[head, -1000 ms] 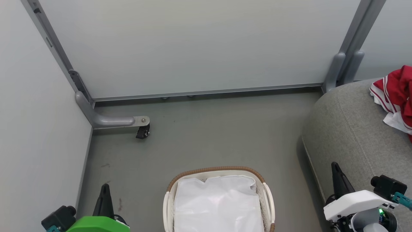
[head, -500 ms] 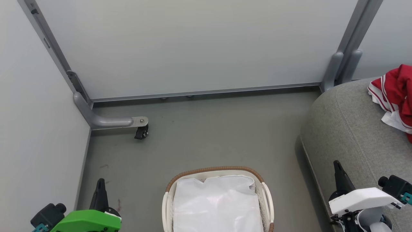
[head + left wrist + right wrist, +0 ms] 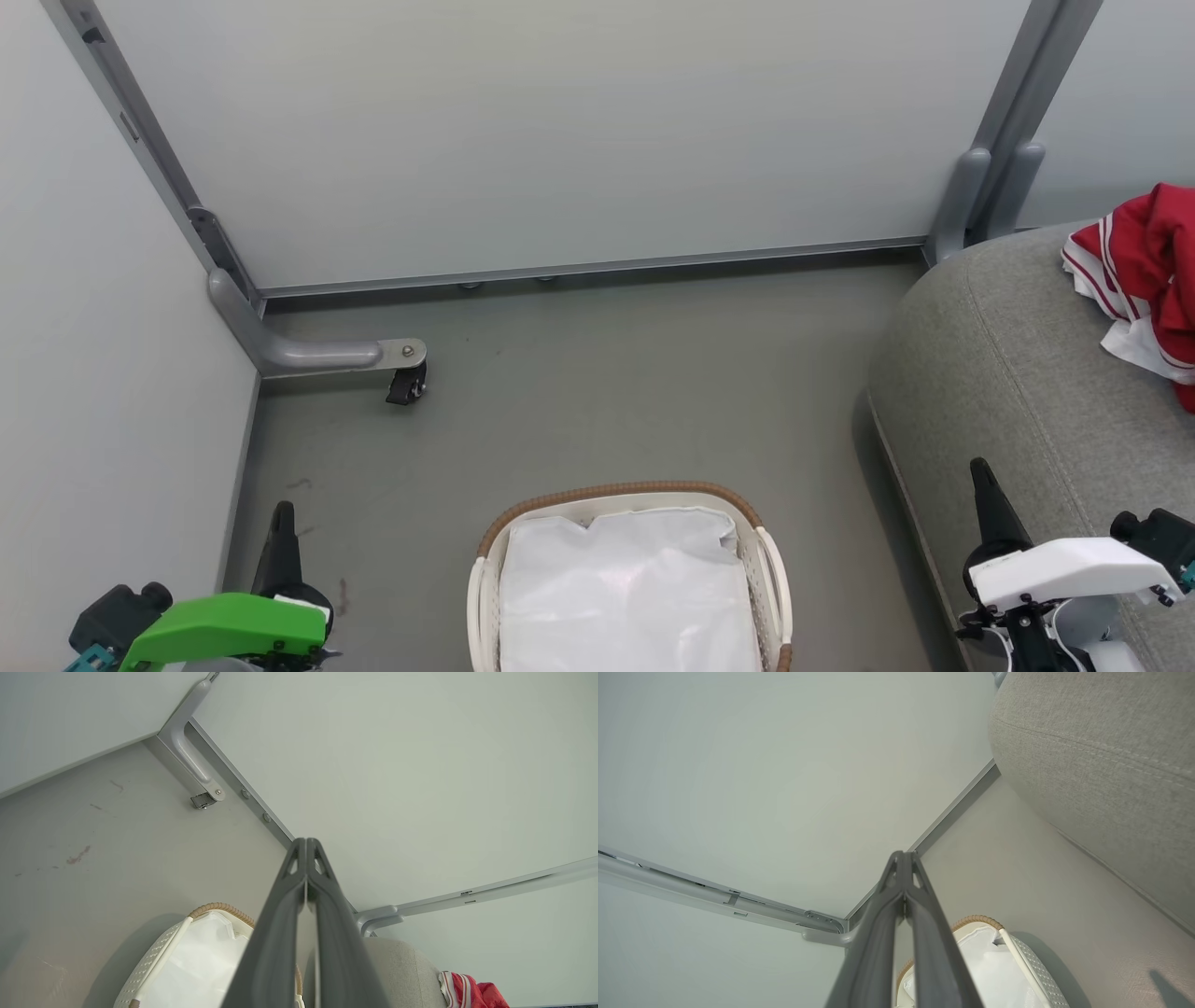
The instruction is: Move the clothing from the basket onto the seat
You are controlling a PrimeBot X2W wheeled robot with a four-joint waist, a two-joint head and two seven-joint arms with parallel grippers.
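Head view: basket [image 3: 625, 492] holds its white liner [image 3: 625, 588], no red visible. Clothing [image 3: 1144, 252] lies on the seat [image 3: 1008, 373], right of the basket. Left hand [image 3: 282, 519] and right hand [image 3: 982, 478] flank the basket, both closed and empty. The basket's near end is cropped, so the task is probably done; check there before stowing.

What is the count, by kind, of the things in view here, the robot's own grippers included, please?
Grippers: 2 (left gripper, right gripper, both shut)
White basket: 1
Grey seat: 1
Heap of red clothing, on the seat: 1
Total: 5
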